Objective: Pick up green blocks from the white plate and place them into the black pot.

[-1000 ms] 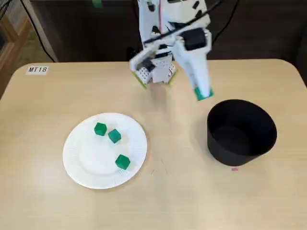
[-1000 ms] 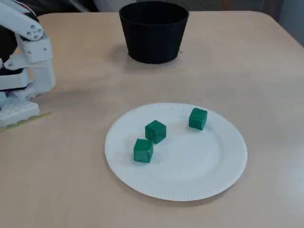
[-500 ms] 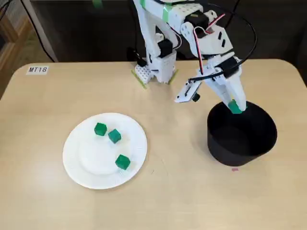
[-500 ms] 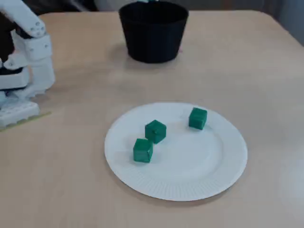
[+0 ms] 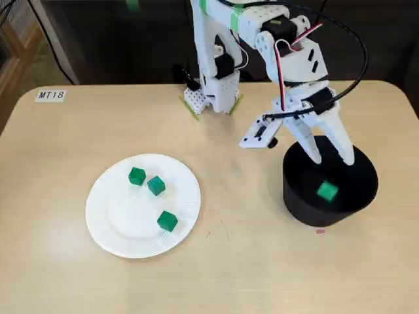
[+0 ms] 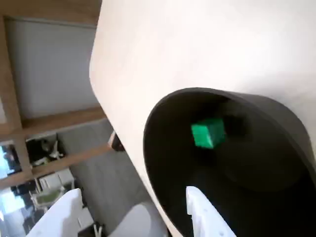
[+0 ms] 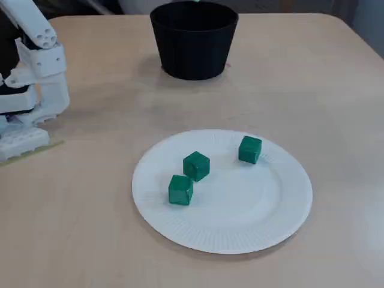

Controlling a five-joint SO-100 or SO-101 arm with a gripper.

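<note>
My fingers [image 5: 329, 157] hang spread wide over the black pot [image 5: 296, 196], tips pointing down at its mouth, and they hold nothing. In the wrist view both white tips show at the lower edge, well apart, with the pot [image 6: 276, 116] opening below them.

One green block [image 5: 327, 191] is inside the pot, apart from my fingers. I cannot tell whether it lies on the bottom. In the wrist view this block [image 6: 208, 134] sits toward the far wall, turned askew so that a lighter face and a darker side both show. Its sides look equal, so it has no long axis to speak of.

The white plate [image 5: 124, 226] lies on the tabletop [image 5: 236, 261], well apart from the pot. Three green blocks are on it: two close together [image 5: 137, 176] [image 5: 156, 186] and a third [image 5: 167, 221] off on its own. In the other fixed view all three [image 7: 249, 149] [image 7: 196, 165] [image 7: 180, 189] rest flat on the plate [image 7: 240, 225], each turned a little differently, with the pot [image 7: 193, 51] beyond them.
</note>
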